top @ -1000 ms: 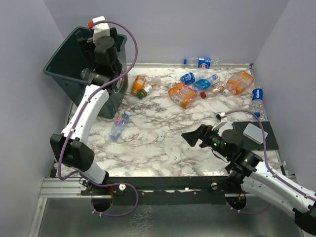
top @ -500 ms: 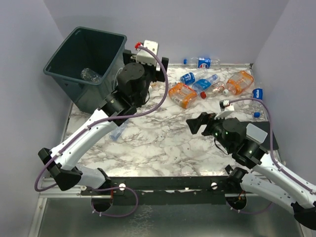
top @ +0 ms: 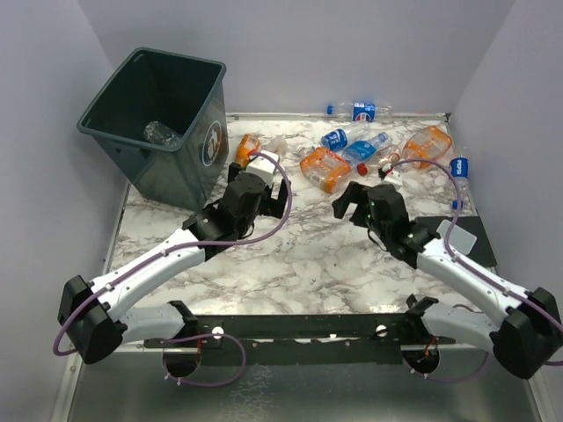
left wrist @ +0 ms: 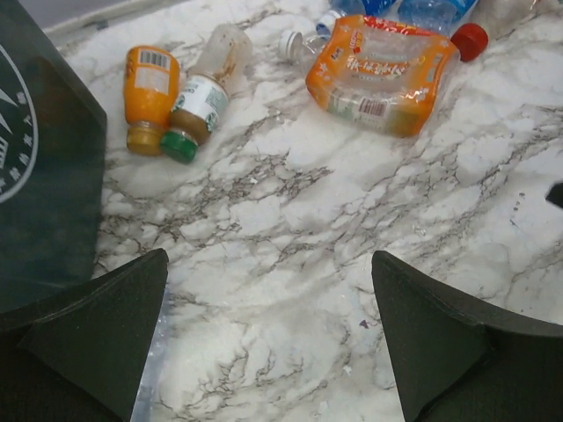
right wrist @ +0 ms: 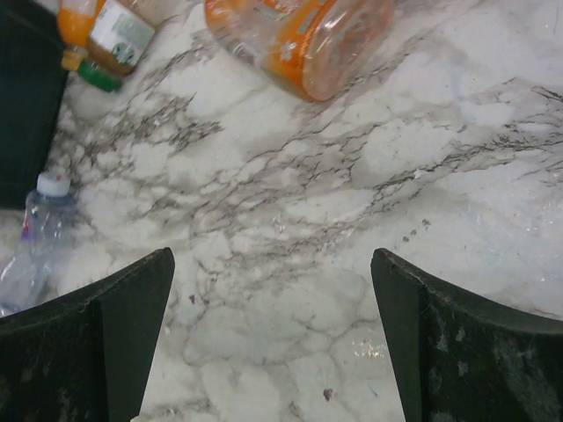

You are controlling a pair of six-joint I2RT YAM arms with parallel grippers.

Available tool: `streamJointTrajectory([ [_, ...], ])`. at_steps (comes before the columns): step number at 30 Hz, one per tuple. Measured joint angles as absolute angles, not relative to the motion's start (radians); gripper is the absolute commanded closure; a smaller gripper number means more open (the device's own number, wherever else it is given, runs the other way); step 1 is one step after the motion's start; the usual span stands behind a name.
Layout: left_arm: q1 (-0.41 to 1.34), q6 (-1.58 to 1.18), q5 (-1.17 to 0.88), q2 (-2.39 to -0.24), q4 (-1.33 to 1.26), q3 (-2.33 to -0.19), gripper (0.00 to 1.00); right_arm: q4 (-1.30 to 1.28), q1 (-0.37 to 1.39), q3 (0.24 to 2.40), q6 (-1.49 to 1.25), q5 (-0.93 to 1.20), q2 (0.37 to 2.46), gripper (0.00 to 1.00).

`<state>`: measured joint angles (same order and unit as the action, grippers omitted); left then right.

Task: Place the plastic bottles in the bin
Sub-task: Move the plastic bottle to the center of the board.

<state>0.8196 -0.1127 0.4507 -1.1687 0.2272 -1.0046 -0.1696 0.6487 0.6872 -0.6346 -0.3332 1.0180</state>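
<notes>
Now the left hand point(left wrist: 268, 258) has left the bin point(top: 167, 171).

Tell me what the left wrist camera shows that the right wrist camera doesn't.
Only the left wrist view: the white logo on the bin and a red cap. Only the right wrist view: the white cap of the clear bottle lying near the bin. Both: the big orange bottle, the small orange bottle, the green-capped bottle and the marble table.
</notes>
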Motion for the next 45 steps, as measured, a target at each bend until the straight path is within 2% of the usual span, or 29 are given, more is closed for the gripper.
streamJointTrajectory([
  [3,0.820,-0.155,0.434,-1.161,0.208,-0.952,0.01,-0.098,0.529,0.690,-0.684,-0.271,1.133,0.09],
  [9,0.820,-0.243,0.394,-1.089,0.118,-0.806,0.01,-0.007,0.372,0.819,-0.787,-0.175,1.428,0.09],
  [13,0.822,-0.281,0.369,-1.028,0.082,-0.749,0.01,0.021,0.340,0.953,-0.849,-0.157,1.568,0.10],
  [20,0.827,-0.303,0.370,-0.990,0.034,-0.748,0.01,-0.019,0.338,1.187,-0.926,-0.159,1.779,0.18],
  [25,0.827,-0.313,0.368,-0.992,0.031,-0.748,0.01,-0.093,0.338,1.212,-0.957,-0.159,1.842,0.21],
  [30,0.827,-0.319,0.362,-1.000,0.031,-0.748,0.01,-0.152,0.338,1.234,-0.971,-0.160,1.874,0.38],
  [45,0.827,-0.319,0.362,-1.006,0.031,-0.748,0.01,-0.148,0.338,1.188,-0.999,-0.168,1.843,0.64],
])
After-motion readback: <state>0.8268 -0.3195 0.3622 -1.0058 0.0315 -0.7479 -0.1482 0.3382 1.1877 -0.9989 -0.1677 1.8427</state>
